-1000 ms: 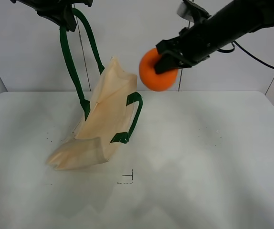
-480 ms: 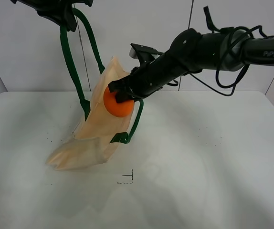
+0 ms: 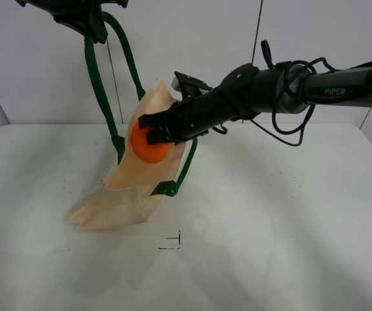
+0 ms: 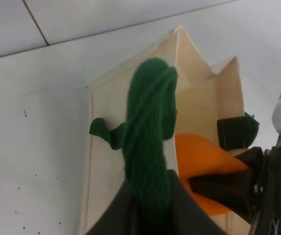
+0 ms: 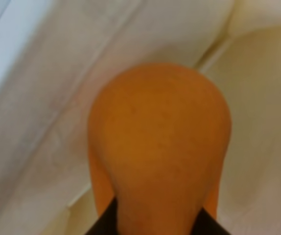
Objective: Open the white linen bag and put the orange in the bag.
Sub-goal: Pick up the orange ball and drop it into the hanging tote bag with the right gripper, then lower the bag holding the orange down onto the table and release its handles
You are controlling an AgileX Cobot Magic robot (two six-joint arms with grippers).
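The white linen bag (image 3: pixel 140 175) hangs tilted with its bottom resting on the table and its mouth held open. My left gripper (image 3: pixel 82 16) is shut on one dark green strap handle (image 3: pixel 95 84), high at the top left; the strap also shows in the left wrist view (image 4: pixel 148 142). My right gripper (image 3: pixel 157 133) is shut on the orange (image 3: pixel 148 144) and holds it at the bag's mouth, just inside the opening. The orange shows in the left wrist view (image 4: pixel 199 156) and fills the right wrist view (image 5: pixel 160 142), with cream cloth (image 5: pixel 258 98) around it.
The white table (image 3: pixel 290 220) carries a small black mark (image 3: pixel 172 241) in front of the bag. The bag's second green handle (image 3: pixel 181 168) hangs loose below my right arm. A wall stands close behind.
My right gripper has carried the orange from above right down and left into the bag's mouth. The left gripper still holds the strap up in the same place.
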